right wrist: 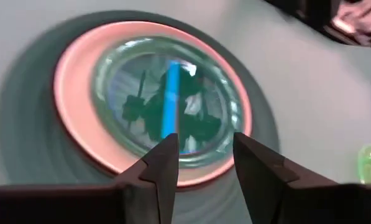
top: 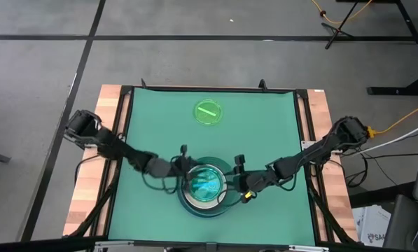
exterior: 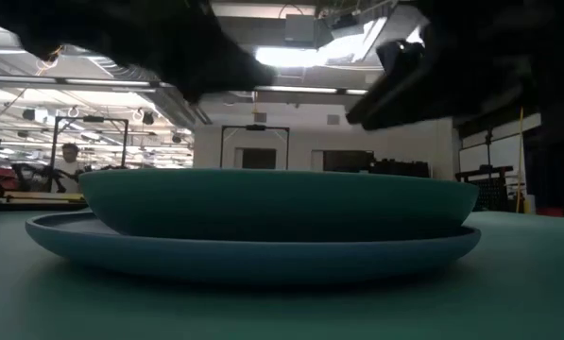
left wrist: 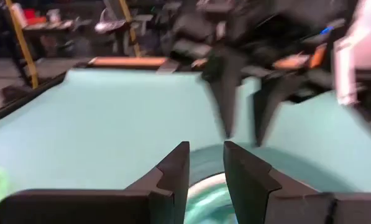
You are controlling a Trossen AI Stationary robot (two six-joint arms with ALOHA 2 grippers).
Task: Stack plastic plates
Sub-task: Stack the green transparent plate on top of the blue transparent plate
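Plate stack [top: 206,187] at near-centre of bench [top: 152,119], one green plate [top: 209,112] left far side. Both grippers flank stack, fingers apart, empty. Next: fetch green by rim, lower centred.

The site was a robotics lab or workshop; a green-matted table [top: 152,119] stood on grey concrete floor [top: 40,63]; ceiling lights [exterior: 300,55], equipment racks [exterior: 36,151] and cables [top: 405,122] surrounded it.

Green small plate [top: 208,112] (translucent); teal large plate [exterior: 272,203] on green mat [top: 265,133]
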